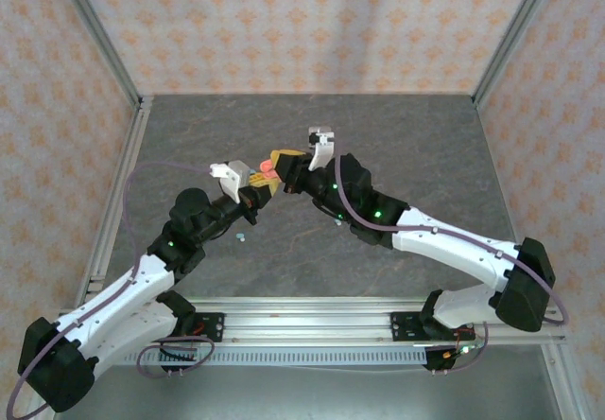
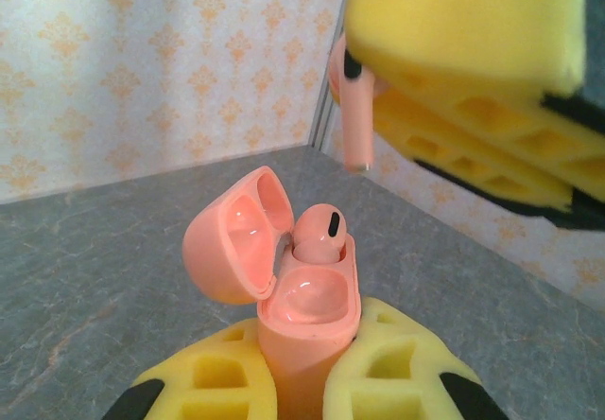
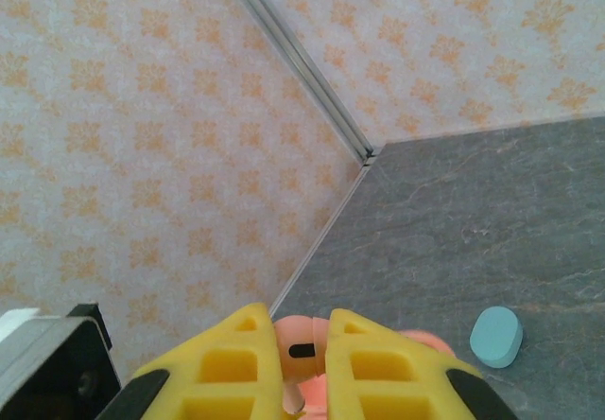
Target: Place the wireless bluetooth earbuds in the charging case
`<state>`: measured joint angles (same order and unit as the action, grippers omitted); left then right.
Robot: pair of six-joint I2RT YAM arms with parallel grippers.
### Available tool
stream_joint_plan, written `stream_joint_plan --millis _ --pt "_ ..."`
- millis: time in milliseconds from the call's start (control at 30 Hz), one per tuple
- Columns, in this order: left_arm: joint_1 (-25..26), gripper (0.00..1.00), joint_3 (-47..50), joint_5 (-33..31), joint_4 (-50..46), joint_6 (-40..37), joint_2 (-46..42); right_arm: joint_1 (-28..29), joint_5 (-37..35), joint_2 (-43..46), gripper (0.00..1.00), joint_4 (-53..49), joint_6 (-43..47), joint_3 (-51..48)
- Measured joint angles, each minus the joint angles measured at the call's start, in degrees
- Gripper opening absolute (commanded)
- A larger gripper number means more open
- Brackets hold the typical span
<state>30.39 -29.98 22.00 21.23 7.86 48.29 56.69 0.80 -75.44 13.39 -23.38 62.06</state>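
The right gripper (image 3: 301, 349) pinches a salmon earbud (image 2: 357, 127), stem pointing down, just above the open salmon case (image 2: 307, 302) clamped upright by the left gripper (image 2: 304, 382), a second earbud (image 2: 319, 231) seated inside, a blue case (image 3: 496, 337) lying apart.

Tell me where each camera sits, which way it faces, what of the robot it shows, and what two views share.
Top external: above, behind the bases, looking down on the table; left arm and right arm show.
Left wrist: on the left arm, facing a wall over the left pincer gripping the open salmon case.
Right wrist: on the right arm, facing a wall corner over the right pincer; light blue case beyond.
Shared: both wrist views show the salmon earbud the right pincer holds.
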Motion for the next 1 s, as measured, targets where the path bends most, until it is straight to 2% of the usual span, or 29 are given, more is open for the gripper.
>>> stream_joint_plan --millis 1000 --pt "0.00 0.00 -1.07 -1.49 1.16 -0.90 0.15 1.18 -0.39 -1.99 0.14 -0.02 -0.28 0.02"
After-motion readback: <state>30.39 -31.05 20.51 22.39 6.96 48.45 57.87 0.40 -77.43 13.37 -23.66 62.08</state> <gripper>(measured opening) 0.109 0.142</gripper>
